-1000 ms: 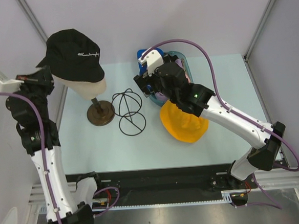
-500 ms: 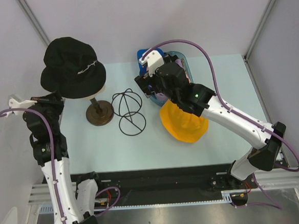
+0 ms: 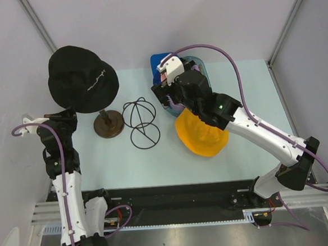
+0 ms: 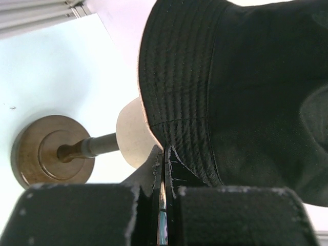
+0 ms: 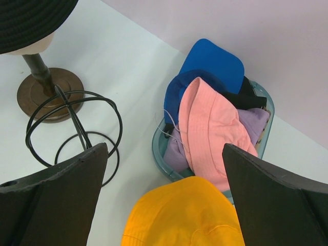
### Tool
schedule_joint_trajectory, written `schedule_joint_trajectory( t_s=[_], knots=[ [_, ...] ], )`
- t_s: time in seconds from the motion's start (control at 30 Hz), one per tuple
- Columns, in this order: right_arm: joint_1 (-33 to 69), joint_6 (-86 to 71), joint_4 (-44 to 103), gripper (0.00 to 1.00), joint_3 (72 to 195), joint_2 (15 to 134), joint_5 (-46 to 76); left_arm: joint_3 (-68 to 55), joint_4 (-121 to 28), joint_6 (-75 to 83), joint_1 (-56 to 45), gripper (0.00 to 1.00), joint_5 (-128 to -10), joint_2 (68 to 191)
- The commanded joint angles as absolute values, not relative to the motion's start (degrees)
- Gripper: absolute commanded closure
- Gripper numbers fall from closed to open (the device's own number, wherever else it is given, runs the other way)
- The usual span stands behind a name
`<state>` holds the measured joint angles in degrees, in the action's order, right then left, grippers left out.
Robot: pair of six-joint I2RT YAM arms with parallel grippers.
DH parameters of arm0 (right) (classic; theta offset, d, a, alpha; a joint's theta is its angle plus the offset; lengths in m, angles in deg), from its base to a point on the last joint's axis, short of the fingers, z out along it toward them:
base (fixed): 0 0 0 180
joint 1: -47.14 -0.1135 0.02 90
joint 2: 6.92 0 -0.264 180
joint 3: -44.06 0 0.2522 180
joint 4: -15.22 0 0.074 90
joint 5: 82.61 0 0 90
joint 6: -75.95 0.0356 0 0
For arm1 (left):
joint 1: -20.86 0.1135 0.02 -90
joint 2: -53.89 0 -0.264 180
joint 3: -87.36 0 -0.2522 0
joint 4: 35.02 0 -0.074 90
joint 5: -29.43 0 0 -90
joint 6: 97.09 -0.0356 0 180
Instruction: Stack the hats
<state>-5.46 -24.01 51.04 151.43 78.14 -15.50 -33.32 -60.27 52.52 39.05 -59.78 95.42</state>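
Observation:
A black bucket hat point(image 3: 82, 78) with small white lettering hangs tilted over the cream mannequin head point(image 4: 130, 130). My left gripper point(image 4: 163, 166) is shut on its brim point(image 4: 174, 92); in the top view the gripper point(image 3: 73, 111) sits at the hat's near-left edge. An orange bucket hat point(image 3: 201, 134) lies on the table in front of the tray point(image 5: 158, 146). The tray holds a pink hat point(image 5: 210, 128), a lavender hat point(image 5: 253, 120) and a blue cap point(image 5: 212, 59). My right gripper point(image 5: 165, 148) is open and empty above the tray's near edge and the orange hat point(image 5: 187, 215).
The mannequin head's brown wooden stand base point(image 3: 109, 124) sits left of centre. A black wire hat form point(image 3: 140, 122) stands beside it, between the stand and the tray. Walls close the left, back and right sides.
My left arm has swung toward the near side, and the black hat has come down over the mannequin head, which is now hidden from above. My right arm shifted slightly.

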Motion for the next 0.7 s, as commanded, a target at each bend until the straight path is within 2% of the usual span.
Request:
schedule_joint_trajectory(
  t_s=[0.0,0.37,0.53,0.57,0.6,0.63,0.67],
  knots=[
    [-4.46,-22.58,50.42,0.00,151.78,76.23,-14.32,-36.16,-59.77,55.30,40.28,1.00,-63.03,96.86],
    [-1.29,-19.85,51.74,0.00,151.25,75.09,-11.59,-39.59,-56.61,54.70,40.37,1.00,-64.79,98.27],
    [0.02,-18.62,51.92,0.00,150.73,74.73,-10.28,-37.40,-57.22,51.88,40.46,1.00,-65.32,99.76],
    [0.72,-18.45,52.09,0.00,150.72,74.65,-10.27,-37.05,-57.48,51.10,40.46,0.94,-65.75,100.03],
    [1.08,-18.27,52.35,0.01,150.64,74.64,-10.19,-36.52,-58.01,50.65,40.46,0.83,-66.28,99.85],
    [1.78,-17.92,52.53,0.00,150.72,74.56,-9.84,-36.25,-58.36,50.21,40.46,0.50,-66.37,99.59],
    [2.48,-17.14,52.71,0.00,150.72,74.56,-9.40,-36.08,-58.89,49.25,40.54,0.36,-66.29,99.15]
  ],
)
